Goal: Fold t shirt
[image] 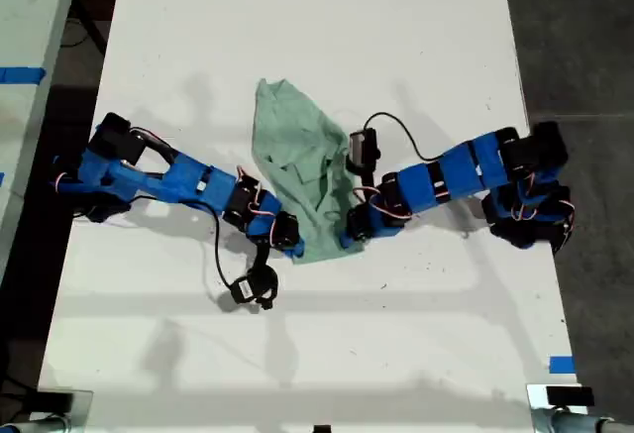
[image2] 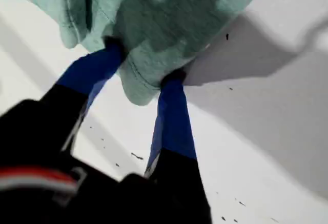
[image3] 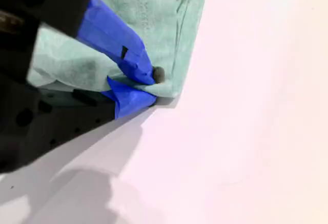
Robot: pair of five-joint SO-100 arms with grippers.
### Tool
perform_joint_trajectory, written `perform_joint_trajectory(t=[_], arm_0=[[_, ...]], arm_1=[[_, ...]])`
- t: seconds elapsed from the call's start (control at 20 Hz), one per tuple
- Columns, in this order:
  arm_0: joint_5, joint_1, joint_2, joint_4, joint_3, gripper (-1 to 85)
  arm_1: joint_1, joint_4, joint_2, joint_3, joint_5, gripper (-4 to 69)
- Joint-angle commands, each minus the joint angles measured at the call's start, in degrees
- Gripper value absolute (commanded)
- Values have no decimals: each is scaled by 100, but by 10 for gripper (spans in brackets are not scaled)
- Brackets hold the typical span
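Both my grippers are at the near hem of the t shirt (image: 299, 170), which lies on the white table (image: 396, 37) with its long axis running away from them. My first gripper (image2: 143, 78) is closing on one corner and my second gripper (image3: 148, 88) clamps the other.

This looks like a robotics lab or test bench. A long white table (image: 297, 37) fills the middle of the exterior view, with two blue arms bolted on, loose black cables and blue tape marks (image: 561, 364) at its lower right edge. Dark floor (image: 575, 37) shows at the upper right.
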Motion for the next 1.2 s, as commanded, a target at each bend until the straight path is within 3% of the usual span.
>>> perform_joint_trajectory(t=[0.0, 0.15, 0.25, 0.35, 0.5, 0.6, 0.75, 1.1, 1.15], arm_0=[[-97, 185, 237, 141, -431, -3], [-70, 360, 545, 439, -439, -3], [-88, 510, 756, 650, -439, -3], [-202, 659, 984, 896, -475, -3], [-334, 721, 1696, 1345, -475, -3], [-281, 404, 2232, 1925, -360, -3], [325, -448, 2900, 2496, -193, -3], [2206, -3050, 3472, 2839, -44, -1], [2479, -3357, 3437, 2602, 132, 98]], arm_1=[[-123, 281, -343, -765, 158, 7], [-571, 835, -316, -1591, 255, 7], [-1125, 703, -861, -2593, 334, 7], [-1477, 1336, -1608, -3973, 554, 7], [-1362, 1371, -791, -3797, 483, 7], [-932, 1512, -141, -3691, 105, 7], [26, 1714, 650, -3366, -536, 7], [2558, 1854, 1503, -2602, -1916, 11], [2883, 1802, 1521, -2408, -2013, 83]])
